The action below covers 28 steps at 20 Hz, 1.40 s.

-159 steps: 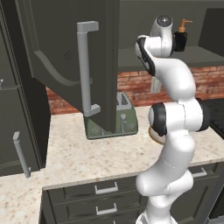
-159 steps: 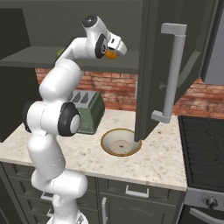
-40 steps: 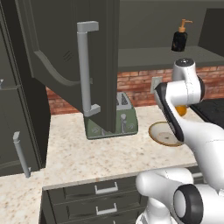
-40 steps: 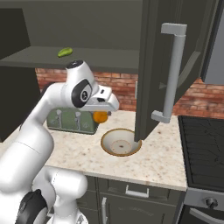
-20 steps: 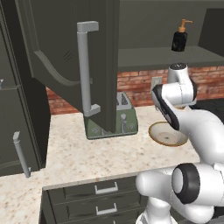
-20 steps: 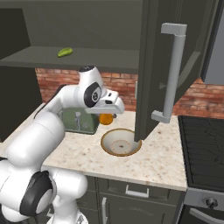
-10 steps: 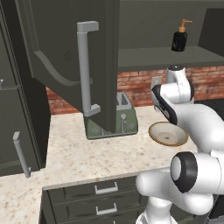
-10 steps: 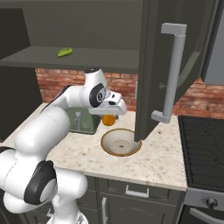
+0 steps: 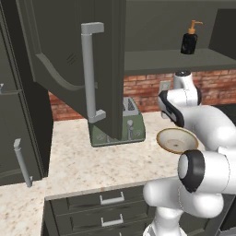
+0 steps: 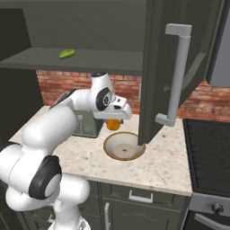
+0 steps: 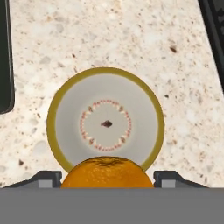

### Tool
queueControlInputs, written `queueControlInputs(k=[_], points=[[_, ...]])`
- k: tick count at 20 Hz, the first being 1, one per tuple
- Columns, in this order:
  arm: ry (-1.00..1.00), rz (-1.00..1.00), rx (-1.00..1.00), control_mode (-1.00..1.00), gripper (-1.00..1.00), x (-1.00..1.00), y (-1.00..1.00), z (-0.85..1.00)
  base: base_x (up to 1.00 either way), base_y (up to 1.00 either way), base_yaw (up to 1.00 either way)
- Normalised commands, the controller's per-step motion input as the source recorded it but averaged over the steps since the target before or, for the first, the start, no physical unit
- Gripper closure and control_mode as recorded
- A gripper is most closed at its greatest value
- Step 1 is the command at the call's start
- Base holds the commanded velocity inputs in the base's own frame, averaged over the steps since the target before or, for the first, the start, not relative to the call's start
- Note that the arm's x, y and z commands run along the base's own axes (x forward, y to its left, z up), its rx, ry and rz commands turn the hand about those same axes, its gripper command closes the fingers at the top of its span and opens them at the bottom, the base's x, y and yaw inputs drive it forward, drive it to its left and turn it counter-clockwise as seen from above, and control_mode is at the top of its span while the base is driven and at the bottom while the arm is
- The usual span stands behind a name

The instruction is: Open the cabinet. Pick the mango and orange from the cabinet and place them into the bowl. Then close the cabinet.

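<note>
Over the last seconds the end effector (image 10: 114,120), clamped on the orange (image 10: 113,124), has swung down over the bowl (image 10: 124,146), so release looks next; the mango (image 10: 67,54) waits on the cabinet (image 10: 168,67) shelf above the toaster.

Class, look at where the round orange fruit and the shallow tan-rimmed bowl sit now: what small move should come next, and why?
Probably lower a little, then open the hand: it grips the round orange fruit above the shallow tan-rimmed bowl, which lies empty below on the speckled counter.
</note>
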Motion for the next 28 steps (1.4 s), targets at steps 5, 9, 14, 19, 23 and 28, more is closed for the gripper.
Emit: queueControlInputs(k=[5,9,14,19,23,28], points=[[0.01,0.0,0.01,-1.0,1.0,0.12,-0.07,-0.18,0.0,0.0,0.0],[0.0,0.0,0.01,-1.0,1.0,0.09,-0.09,-0.18,0.0,0.0,0.0],[0.0,0.0,0.0,-1.0,1.0,0.05,-0.08,-0.21,0.0,0.0,0.0],[0.0,0.0,0.0,-1.0,1.0,0.02,-0.05,-0.23,0.0,0.0,0.0],[0.0,0.0,0.0,-1.0,1.0,0.0,-0.01,-0.23,0.0,0.0,0.0],[0.0,0.0,0.0,-1.0,1.0,0.0,-0.01,-0.22,0.0,0.0,0.0]])
